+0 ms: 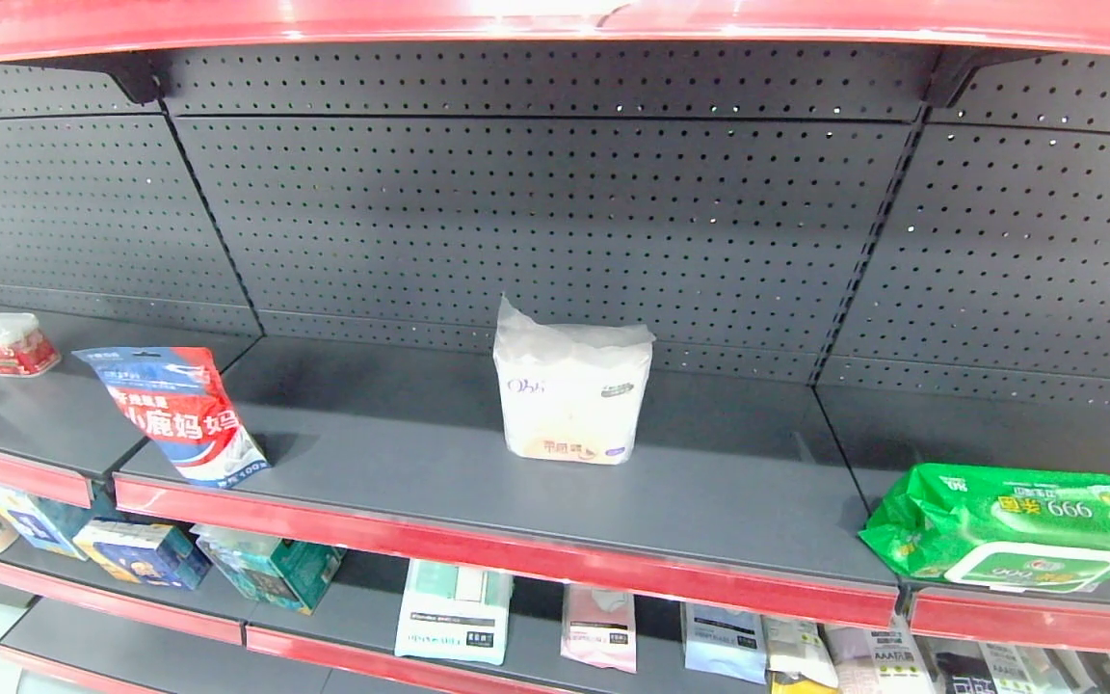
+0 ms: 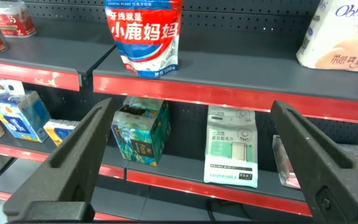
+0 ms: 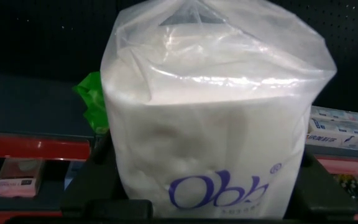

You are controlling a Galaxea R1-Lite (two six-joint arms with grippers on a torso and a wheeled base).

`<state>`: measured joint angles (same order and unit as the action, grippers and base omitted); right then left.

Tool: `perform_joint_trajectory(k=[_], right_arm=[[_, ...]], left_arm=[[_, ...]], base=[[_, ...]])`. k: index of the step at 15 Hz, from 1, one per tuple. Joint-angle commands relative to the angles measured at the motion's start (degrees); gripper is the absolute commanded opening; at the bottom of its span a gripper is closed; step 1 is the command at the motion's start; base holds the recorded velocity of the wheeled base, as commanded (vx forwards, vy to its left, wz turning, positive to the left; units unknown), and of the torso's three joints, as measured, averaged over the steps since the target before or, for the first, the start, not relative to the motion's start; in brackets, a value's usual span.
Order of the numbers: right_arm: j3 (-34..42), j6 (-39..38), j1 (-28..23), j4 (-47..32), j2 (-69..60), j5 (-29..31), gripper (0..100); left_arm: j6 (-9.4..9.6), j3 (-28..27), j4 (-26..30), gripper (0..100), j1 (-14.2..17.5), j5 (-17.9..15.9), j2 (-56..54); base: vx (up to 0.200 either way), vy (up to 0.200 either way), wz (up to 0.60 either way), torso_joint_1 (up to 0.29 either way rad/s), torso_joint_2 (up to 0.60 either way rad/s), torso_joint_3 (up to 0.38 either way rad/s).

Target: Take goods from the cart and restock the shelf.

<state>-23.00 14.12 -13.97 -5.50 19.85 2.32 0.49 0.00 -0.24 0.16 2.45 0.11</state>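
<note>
A white plastic-wrapped tissue pack (image 1: 572,390) stands upright in the middle of the grey shelf board (image 1: 401,453). A second white pack of the same kind (image 3: 219,124) sits between the dark fingers (image 3: 95,183) of my right gripper (image 3: 207,193), which is shut on it, in front of the shelf. My left gripper (image 2: 191,106) is open and holds nothing, its two fingers spread wide before the red shelf edge (image 2: 229,99). Past it I see the red, white and blue pouch (image 2: 143,37) and the shelved white pack (image 2: 340,34).
The red, white and blue pouch (image 1: 184,414) leans at the board's left end, and a green wipes pack (image 1: 1017,525) lies at the right. Small red and white packs (image 1: 11,342) sit far left. Boxes and pouches (image 1: 454,612) fill the lower shelf. A pegboard wall (image 1: 555,212) backs it.
</note>
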Motion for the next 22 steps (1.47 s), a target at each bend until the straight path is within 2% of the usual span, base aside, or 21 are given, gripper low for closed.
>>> perform_joint_trajectory(k=[1,3,4,5,6,7,8,9,10,11,12,13,14,15,16,17,18,20,21,22], right_arm=[[-0.38,0.03,-0.09,-0.04,-0.42,-0.03,0],[0.06,0.03,-0.27,-0.04,-0.86,0.06,0],[0.5,0.03,-0.27,-0.04,-0.95,0.06,0],[0.5,0.03,-0.27,-0.04,-0.95,-0.03,0],[0.33,0.03,-0.27,0.14,-0.69,-0.03,0],[0.15,0.03,-0.27,0.31,-0.25,-0.03,0],[-0.02,0.03,-0.27,0.4,0.02,-0.03,0],[-0.11,0.03,-0.27,0.58,0.54,-0.03,0],[0.06,0.03,-0.18,0.49,0.9,-0.21,0],[0.15,0.03,-0.18,0.49,0.98,-0.21,0],[0.06,0.03,-0.09,0.49,0.98,-0.12,0],[-0.11,0.03,-0.09,0.49,1.16,-0.12,0],[-0.29,0.21,-0.09,0.49,1.34,-0.12,0],[-0.81,0.47,-0.09,0.49,1.77,-0.12,0],[-1.08,0.74,-0.09,0.49,2.04,-0.12,0],[-1.43,1.26,-0.09,0.58,2.21,-0.12,0],[-2.05,1.88,-0.09,0.49,2.57,-0.12,0],[-2.31,3.64,-0.09,0.49,3.36,-0.12,0],[-2.31,4.25,-0.09,0.49,3.62,-0.12,0],[-2.31,4.43,-0.09,0.49,3.71,-0.03,0]], left_arm=[[-0.05,0.0,-0.02,100,0.02,0.01,0.15],[0.13,-0.09,0.07,100,-0.07,-0.08,0.77],[0.83,-0.09,0.07,100,-0.25,-0.17,1.3],[2.15,-0.18,0.07,100,-0.42,-3.86,1.91],[3.99,-0.26,0.16,100,-1.39,-5.35,3.32],[3.47,-2.72,0.16,100,-1.74,-6.58,4.64],[2.15,-8.17,-0.02,100,-2.09,-6.84,9.03],[-1.01,-17.23,0.16,100,-2.44,-6.58,20.02],[-8.31,-31.55,-1.69,100,-1.83,-6.49,39.62],[-6.9,-33.13,-4.85,100,-1.56,-5.61,47.61],[-4.18,-33.13,-9.51,100,-0.16,-3.15,55.17],[-2.07,-32.87,-13.12,100,2.74,-0.69,63.0],[0.74,-33.13,-17.25,100,5.2,-1.31,68.97],[3.12,-34.01,-22.61,100,5.64,-8.6,74.95],[4.35,-34.63,-24.63,100,5.82,-13.0,77.5],[9.27,-36.39,-27.27,100,5.82,-22.14,83.12],[12.08,-38.94,-27.44,100,5.73,-30.49,88.4],[13.66,-41.57,-27.62,100,5.29,-39.72,94.11],[15.77,-42.28,-27.53,100,4.24,-42.62,96.04],[17.0,-42.54,-27.44,100,3.09,-44.99,97.19]], base=[[0.0,0.0,0.0,0.0,0.0,0.0],[0.0,0.0,0.0,0.0,0.0,0.0],[0.0,0.0,0.0,0.0,0.0,0.0],[0.0,0.0,0.0,0.0,0.0,0.0],[0.0,0.0,0.0,0.0,0.0,0.0],[0.0,0.0,0.0,0.0,0.0,0.0],[0.0,0.0,0.0,0.0,0.0,0.0],[0.0,0.0,0.0,0.0,0.0,0.0],[0.0,0.0,0.0,0.0,0.0,0.0],[0.0,0.0,0.0,0.0,0.0,0.0],[0.0,0.0,0.0,0.0,0.0,0.0],[0.0,0.0,0.0,0.0,0.0,0.0],[0.0,0.0,0.0,0.0,0.0,0.0],[0.0,0.0,0.0,0.0,0.0,0.0],[0.0,0.0,0.0,0.0,0.0,0.0],[0.0,0.0,0.0,0.0,0.0,0.0],[0.0,0.0,0.0,0.0,0.0,0.0],[0.0,0.0,0.0,0.0,0.0,0.0],[0.0,0.0,0.0,0.0,0.0,0.0],[0.0,0.0,0.0,0.0,0.0,0.0]])
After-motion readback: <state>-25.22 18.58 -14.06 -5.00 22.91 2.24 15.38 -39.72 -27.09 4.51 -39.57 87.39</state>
